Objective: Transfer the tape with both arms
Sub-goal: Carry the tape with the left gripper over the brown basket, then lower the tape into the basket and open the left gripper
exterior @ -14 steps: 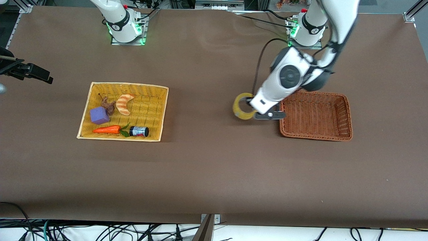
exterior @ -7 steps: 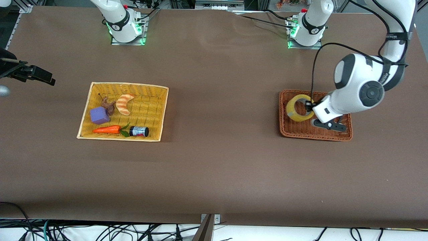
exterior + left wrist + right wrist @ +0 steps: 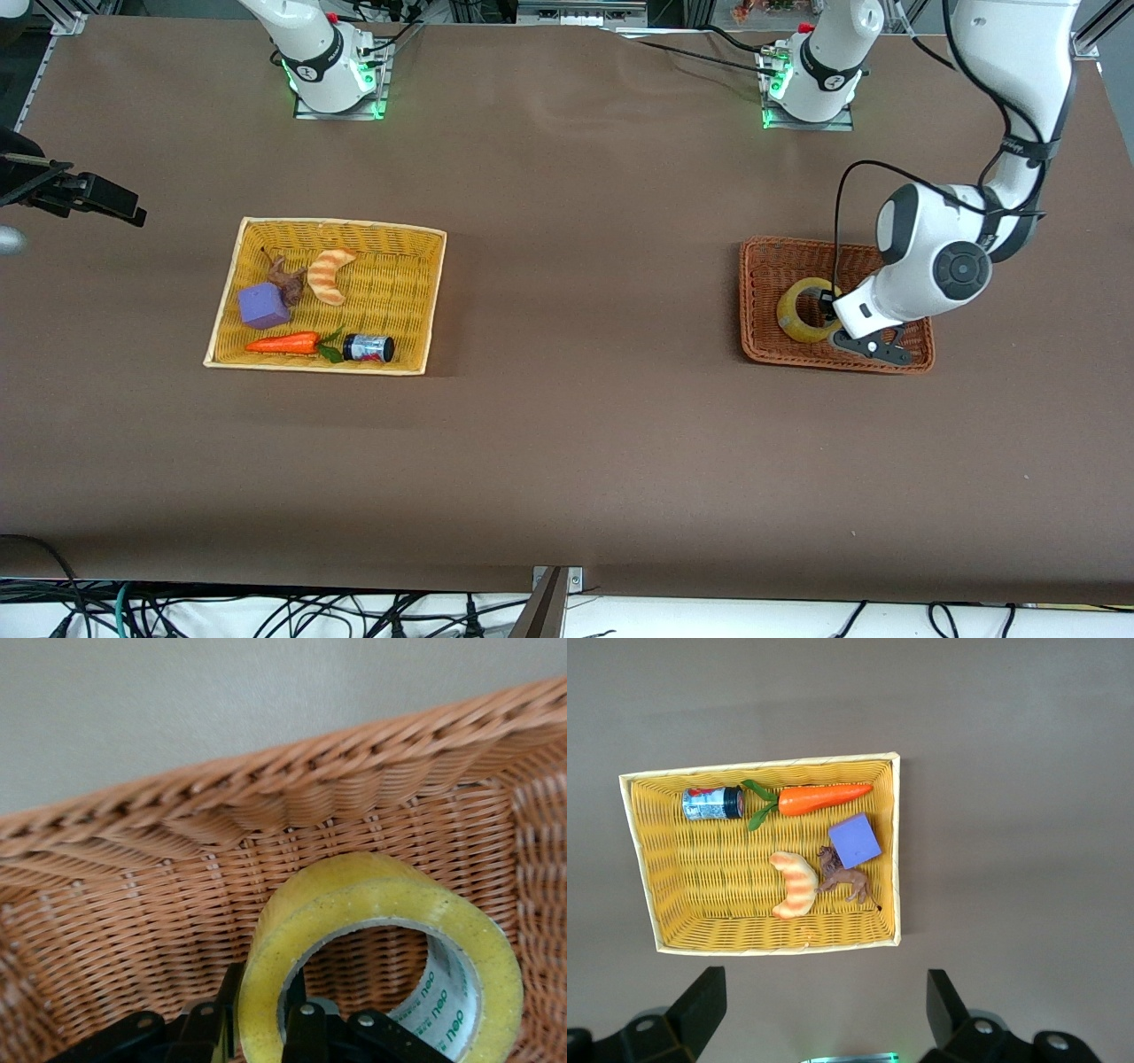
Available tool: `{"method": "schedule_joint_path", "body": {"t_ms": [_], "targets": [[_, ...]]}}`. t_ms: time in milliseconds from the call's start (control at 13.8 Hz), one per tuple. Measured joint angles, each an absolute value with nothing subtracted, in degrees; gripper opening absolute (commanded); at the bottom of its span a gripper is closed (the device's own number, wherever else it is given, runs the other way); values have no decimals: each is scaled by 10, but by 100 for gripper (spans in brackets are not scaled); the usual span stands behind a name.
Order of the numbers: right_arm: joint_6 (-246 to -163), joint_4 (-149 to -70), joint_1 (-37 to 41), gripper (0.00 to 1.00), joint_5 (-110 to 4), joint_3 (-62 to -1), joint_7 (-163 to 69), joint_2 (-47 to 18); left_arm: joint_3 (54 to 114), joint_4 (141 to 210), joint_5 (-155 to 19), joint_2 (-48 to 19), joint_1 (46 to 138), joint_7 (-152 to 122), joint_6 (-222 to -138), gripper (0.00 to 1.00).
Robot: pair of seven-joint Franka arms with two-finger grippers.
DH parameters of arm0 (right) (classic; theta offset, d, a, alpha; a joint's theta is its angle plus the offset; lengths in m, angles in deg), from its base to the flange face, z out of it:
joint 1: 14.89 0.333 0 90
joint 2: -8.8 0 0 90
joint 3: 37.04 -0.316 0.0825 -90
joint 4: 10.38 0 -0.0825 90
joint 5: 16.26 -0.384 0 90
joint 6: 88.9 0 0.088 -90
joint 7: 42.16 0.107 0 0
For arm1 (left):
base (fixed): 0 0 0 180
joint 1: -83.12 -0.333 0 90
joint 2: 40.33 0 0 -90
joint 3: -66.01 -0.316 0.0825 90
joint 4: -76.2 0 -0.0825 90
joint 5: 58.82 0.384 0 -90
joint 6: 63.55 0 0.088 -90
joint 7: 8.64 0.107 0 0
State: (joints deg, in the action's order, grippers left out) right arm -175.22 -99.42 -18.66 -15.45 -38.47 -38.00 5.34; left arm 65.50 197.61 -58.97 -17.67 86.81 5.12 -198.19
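Observation:
The tape (image 3: 788, 317), a yellow ring with a grey core, is inside the brown wicker basket (image 3: 749, 301) at the left arm's end of the table. My left gripper (image 3: 833, 310) is shut on its wall, one finger inside the ring and one outside. In the left wrist view the tape (image 3: 381, 895) is held flat in my left gripper (image 3: 263, 1001), close to the basket's wall (image 3: 310, 771); I cannot tell if it touches the bottom. My right gripper (image 3: 822, 1005) is open and empty, high over the table beside the yellow basket (image 3: 762, 766); it shows at the left edge of the front view.
The yellow basket (image 3: 328, 223) at the right arm's end holds a striped bread toy (image 3: 330, 275), a purple cube (image 3: 262, 306), a carrot (image 3: 283, 343), a small can (image 3: 368, 347) and a brown toy animal (image 3: 285, 276). My right gripper (image 3: 71, 190) juts in at that table end.
My left arm carried the tape from over the bare table beside the brown basket into the basket and lowered it. The right arm's base has not moved.

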Motion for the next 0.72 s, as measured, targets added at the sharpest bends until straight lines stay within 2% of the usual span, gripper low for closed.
{"method": "schedule_joint_path", "body": {"t_ms": [72, 361, 433, 722], "targets": [[-1752, -994, -187, 100, -155, -385, -380, 53, 655, 1978, -590, -175, 868, 52, -1985, 100], [-1752, -994, -187, 100, -155, -385, -380, 53, 653, 1962, -590, -211, 864, 54, -1977, 100], [-1752, -994, -187, 100, -155, -385, -380, 53, 653, 1944, -590, -230, 863, 55, -1950, 100], [-1753, -994, -187, 100, -155, -385, -380, 51, 657, 1790, -590, -292, 866, 53, -1720, 100]]}}
